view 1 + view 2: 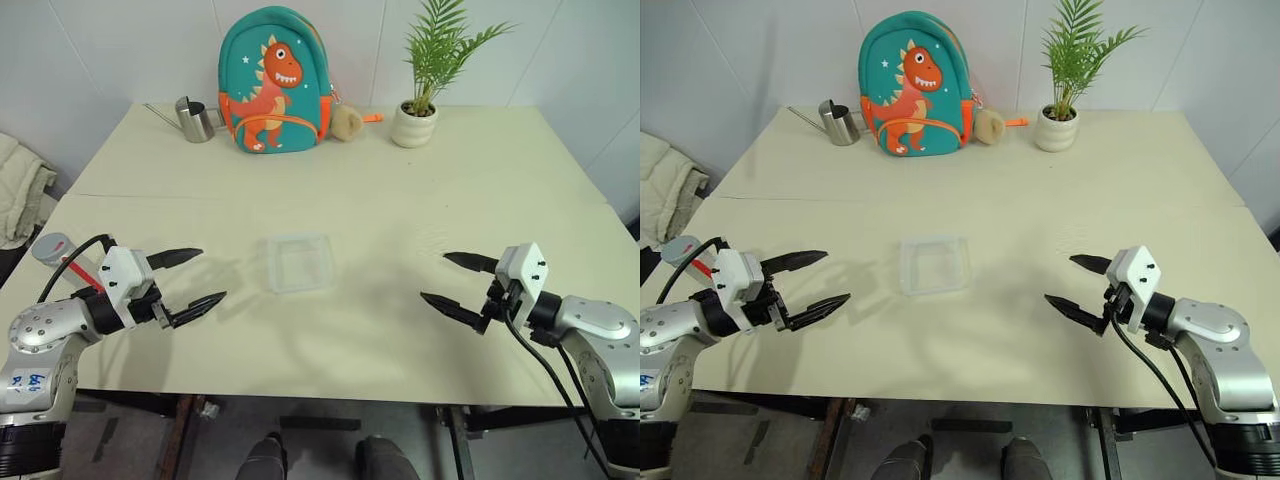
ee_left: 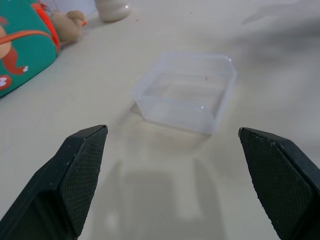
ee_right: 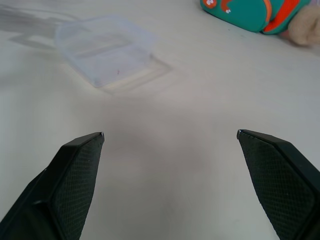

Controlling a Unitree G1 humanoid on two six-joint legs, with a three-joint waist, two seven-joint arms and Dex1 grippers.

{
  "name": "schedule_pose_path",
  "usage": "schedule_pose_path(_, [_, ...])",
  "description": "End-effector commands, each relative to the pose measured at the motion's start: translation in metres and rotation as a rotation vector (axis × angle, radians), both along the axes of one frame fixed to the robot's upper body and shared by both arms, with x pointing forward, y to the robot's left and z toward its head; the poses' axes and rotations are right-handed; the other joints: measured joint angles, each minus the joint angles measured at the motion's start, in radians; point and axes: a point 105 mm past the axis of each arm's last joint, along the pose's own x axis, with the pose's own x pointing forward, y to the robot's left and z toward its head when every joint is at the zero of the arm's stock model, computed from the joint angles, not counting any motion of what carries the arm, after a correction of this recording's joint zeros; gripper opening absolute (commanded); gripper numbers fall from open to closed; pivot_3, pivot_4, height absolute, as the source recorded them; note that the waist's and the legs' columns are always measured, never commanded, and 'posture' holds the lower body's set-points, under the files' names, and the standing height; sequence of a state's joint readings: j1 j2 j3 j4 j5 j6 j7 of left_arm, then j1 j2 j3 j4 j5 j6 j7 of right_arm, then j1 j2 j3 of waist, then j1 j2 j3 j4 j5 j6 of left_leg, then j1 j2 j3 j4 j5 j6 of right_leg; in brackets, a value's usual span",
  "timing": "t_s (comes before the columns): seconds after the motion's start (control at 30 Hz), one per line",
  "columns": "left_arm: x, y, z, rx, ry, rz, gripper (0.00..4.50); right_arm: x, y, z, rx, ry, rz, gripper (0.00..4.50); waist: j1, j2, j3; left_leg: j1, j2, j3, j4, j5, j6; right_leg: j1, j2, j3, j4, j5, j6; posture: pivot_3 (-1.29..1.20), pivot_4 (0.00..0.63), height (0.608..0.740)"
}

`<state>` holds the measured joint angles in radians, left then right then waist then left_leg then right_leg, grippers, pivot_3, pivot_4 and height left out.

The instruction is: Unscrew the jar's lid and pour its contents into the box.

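Two open grippers, jar [image 1: 50,247] behind left arm

Jar [image 1: 52,247]: mostly hidden behind left arm; lid visible. Speck in box [image 2: 205,78]: too small to identify. Backpack [image 2: 20,45], plush toy [image 3: 311,27]: wholly in view.

Cream table [image 1: 330,190] against white tiled wall [image 1: 110,50], perhaps pale cloth [image 1: 20,185] alongside.

We see bright, even light on the table [image 1: 400,180]. Soft shadows trail each gripper; the wrist views blur up close.
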<state>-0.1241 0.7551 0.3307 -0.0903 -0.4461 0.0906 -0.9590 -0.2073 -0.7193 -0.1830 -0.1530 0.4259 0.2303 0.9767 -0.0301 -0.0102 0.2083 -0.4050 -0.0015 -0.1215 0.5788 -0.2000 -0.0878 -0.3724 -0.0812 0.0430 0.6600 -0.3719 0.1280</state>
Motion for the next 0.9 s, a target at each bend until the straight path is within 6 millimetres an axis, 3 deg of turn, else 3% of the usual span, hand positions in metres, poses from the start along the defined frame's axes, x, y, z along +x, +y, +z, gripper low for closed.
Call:
schedule_pose_path(0.03, [-0.006, 0.001, 0.016, -0.002, -0.059, 0.007, 4.47, 0.004, 0.009, 0.007, 0.015, -0.02, 0.05, 4.5, -0.001, 0.0, 0.0, 0.0, 0.0, 0.0, 0.0, 0.0, 0.0, 0.0, 0.0, 0.0, 0.0, 0.0, 0.0, 0.0, 0.15, 0.74])
schedule_pose_path(0.2, [-0.012, 0.011, 0.015, -0.004, -0.082, 0.088, 4.47, 0.015, 0.017, 0.006, 0.013, -0.026, 0.089, 4.5, 0.0, 0.0, 0.0, 0.0, 0.0, 0.0, 0.001, 0.0, 0.0, 0.0, 0.0, 0.001, 0.0, 0.001, 0.0, 0.0, 0.15, 0.74])
schedule_pose_path(0.37, [-0.023, 0.041, 0.011, -0.115, -0.114, 0.347, 4.47, 0.021, 0.04, 0.017, 0.046, -0.043, 0.186, 4.5, -0.006, 0.0, 0.0, 0.0, 0.001, 0.002, 0.0, 0.0, 0.001, -0.001, 0.0, 0.002, 0.0, 0.001, 0.0, 0.0, 0.15, 0.74])
schedule_pose_path(0.67, [-0.059, 0.064, -0.016, -0.36, -0.17, 0.89, 4.47, 0.015, 0.109, 0.049, 0.146, -0.06, 0.482, 4.5, 0.002, -0.004, -0.001, 0.0, 0.001, 0.003, 0.005, -0.001, 0.001, 0.0, 0.001, 0.003, 0.0, 0.005, 0.002, 0.0, 0.15, 0.74])
schedule_pose_path(0.77, [-0.059, 0.079, -0.022, -0.468, -0.204, 1.123, 4.47, 0.017, 0.124, 0.06, 0.179, -0.069, 0.526, 4.5, 0.005, -0.005, -0.001, 0.0, 0.001, 0.002, 0.008, -0.001, 0.001, 0.002, 0.002, 0.002, -0.001, 0.007, 0.002, 0.0, 0.15, 0.74])
schedule_pose_path(0.9, [-0.049, 0.083, -0.031, -0.528, -0.218, 1.265, 4.47, 0.016, 0.142, 0.067, 0.222, -0.076, 0.575, 4.5, 0.006, -0.007, -0.002, 0.0, 0.001, 0.002, 0.01, -0.001, 0.001, 0.004, 0.002, 0.003, -0.004, 0.013, 0.003, 0.0, 0.15, 0.74])
